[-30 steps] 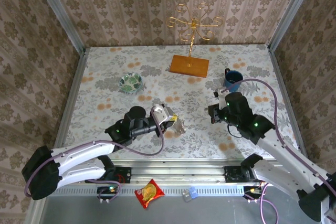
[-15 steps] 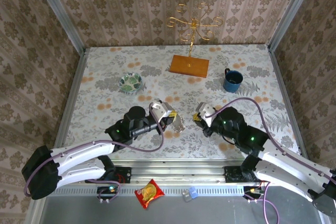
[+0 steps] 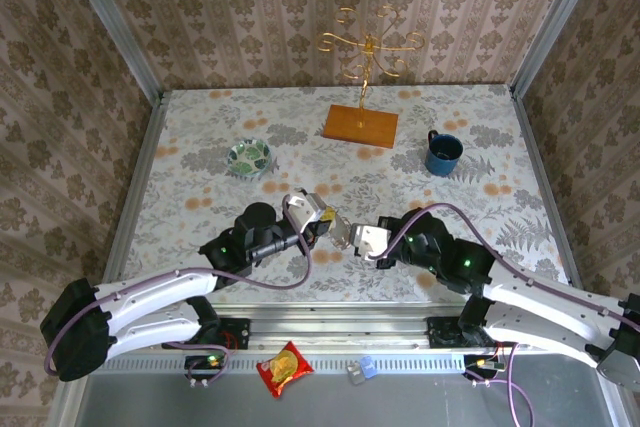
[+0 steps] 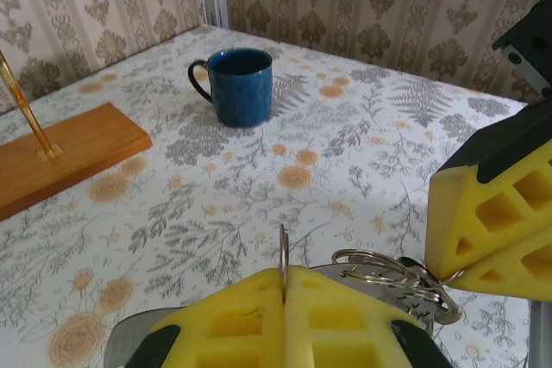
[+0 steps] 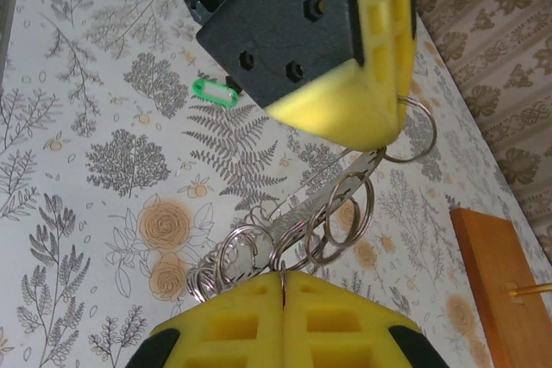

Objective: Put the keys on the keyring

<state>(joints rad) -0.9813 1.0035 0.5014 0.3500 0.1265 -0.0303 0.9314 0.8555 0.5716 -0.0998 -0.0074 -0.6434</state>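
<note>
The keyring (image 5: 332, 204) is a flat grey strip carrying several metal rings, and it hangs between my two grippers above the table's front middle (image 3: 343, 236). My left gripper (image 4: 284, 277) is shut on one thin ring at the strip's end, also seen from the right wrist (image 5: 395, 125). My right gripper (image 5: 282, 286) is shut on another ring at the opposite end, its yellow pads (image 4: 492, 221) close beside the left one. From above, the left gripper (image 3: 328, 224) and right gripper (image 3: 358, 241) nearly touch. A green-headed key (image 5: 216, 92) lies on the tablecloth beneath the left gripper.
A blue mug (image 3: 442, 153) stands at the right back. A gold wire stand on a wooden base (image 3: 361, 125) is at the back middle, and a patterned bowl (image 3: 249, 157) at the left. A red snack packet (image 3: 285, 367) lies below the table's front edge.
My right arm has swung left from near the mug to meet the left gripper at the keyring. The left gripper has barely moved.
</note>
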